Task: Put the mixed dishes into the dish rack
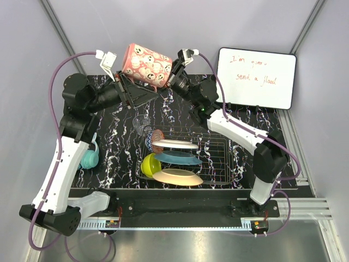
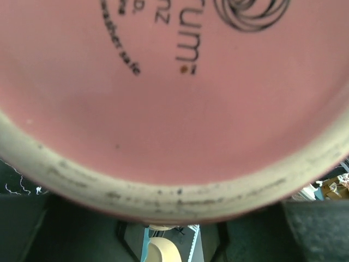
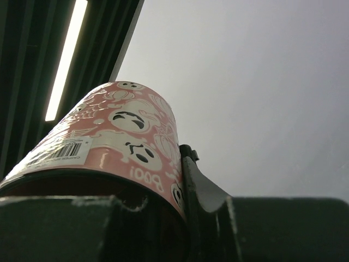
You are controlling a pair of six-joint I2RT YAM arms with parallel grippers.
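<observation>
Now: a hand-over in mid-air. The cup (image 1: pixel 147 65) hangs on its side, high over the far end of the table between the two arms.
Right gripper (image 1: pixel 173 73): pinched on the cup's rim, one finger inside the mouth and one outside, carrying it.
Left gripper (image 1: pixel 136 84): closing on the cup's handle. Its own camera sees little but the pink underside, with a dark pad at each lower corner. I cannot tell whether those pads press the handle.
Rack (image 1: pixel 218 158): below and nearer the arms. The white plate (image 1: pixel 174 144), teal plate (image 1: pixel 177 157) and orange plate (image 1: pixel 177 177) stand in its left half, with the green bowl (image 1: pixel 150 164) at their left. The right half is bare wire.
Glass (image 1: pixel 143 123): seemingly on the mat just off the rack's far left corner, not yet loaded.
Step, as I judge it: passing the cup from right to left, ahead of racking it.
Next move calls for: the left's hold to be sure before the right lets go, then the cup lowered onto free wire, clear of the plates.
</observation>
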